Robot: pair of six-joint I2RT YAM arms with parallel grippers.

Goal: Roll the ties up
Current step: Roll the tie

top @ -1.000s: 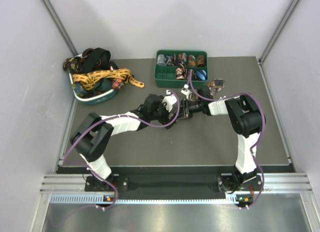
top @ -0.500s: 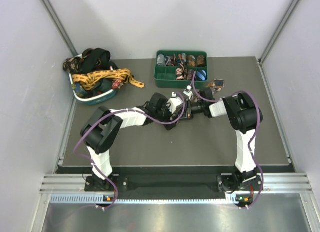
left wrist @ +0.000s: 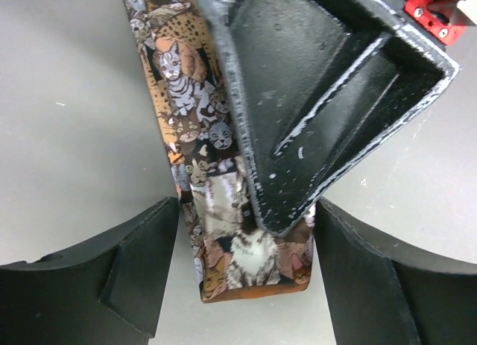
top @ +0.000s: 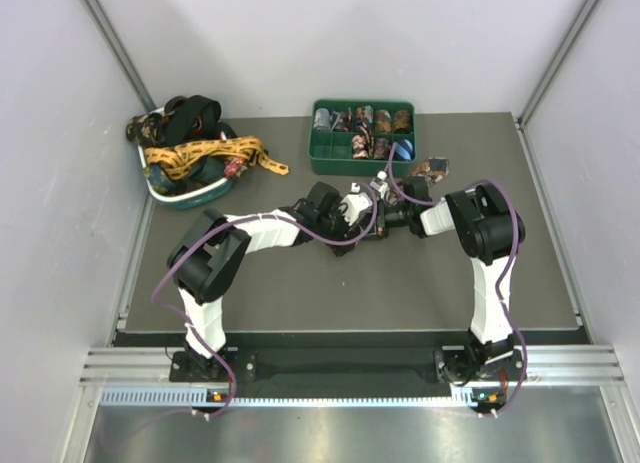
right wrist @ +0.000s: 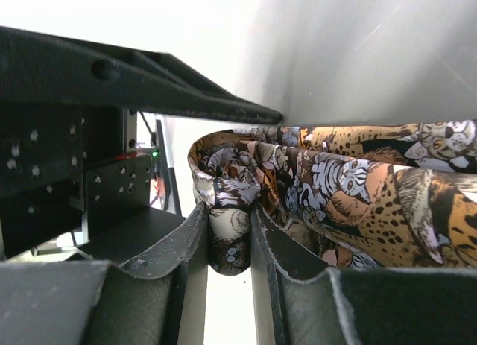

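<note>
Your dark table (top: 300,303) fills most of the top view. On it, your left arm (top: 255,233) and your right arm (top: 488,233) reach in and meet near the middle, just in front of the green tray (top: 322,163). At the far left sits a white basket (top: 205,195) with a heap of loose ties (top: 195,148) on top, and a yellow one hangs out onto the table. The green tray holds rolled ties (top: 375,119) in its little boxes. A flat end of the cat tie lies on the table near the tray's right end. The cat tie (left wrist: 182,92) lies on the table where the arms meet. Your right gripper (right wrist: 227,244) is pinched tight on a folded bit of the cat tie. Your left gripper (left wrist: 242,255) has its fingers apart, one on each side of the tie's end.
</note>
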